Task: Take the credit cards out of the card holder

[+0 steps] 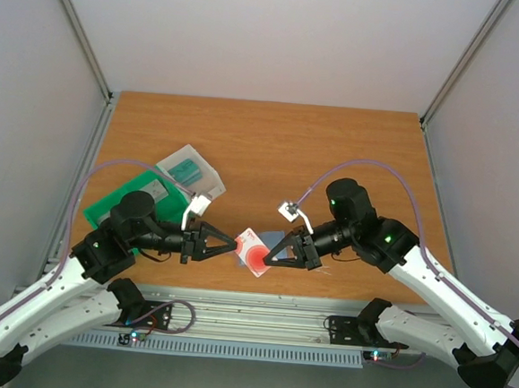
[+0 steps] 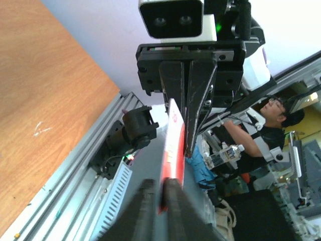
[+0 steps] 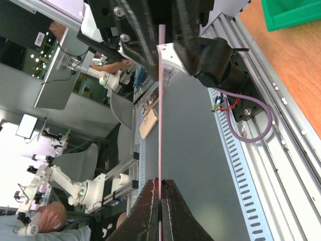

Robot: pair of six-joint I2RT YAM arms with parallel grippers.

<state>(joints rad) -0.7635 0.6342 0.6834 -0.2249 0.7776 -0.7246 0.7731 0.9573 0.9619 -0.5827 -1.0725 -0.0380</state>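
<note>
Step in hand: a card being handed over, held aloft at lower centre of the top view, over the surface's [image 1: 272,150] near edge; left tool [image 1: 235,247] clamped on a red-and-white credit card [image 1: 253,252]; right tool [image 1: 270,256] pressed together, on the far end of the same card, seen edge-on in its wrist view. Next, as judged: a release by the right tool is called for, with the left grip firm.

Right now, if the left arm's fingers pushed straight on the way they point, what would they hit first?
Most likely the right arm's fingers: the left fingers face them head-on, with only the red-and-white card between, seemingly pinched at both ends.
</note>
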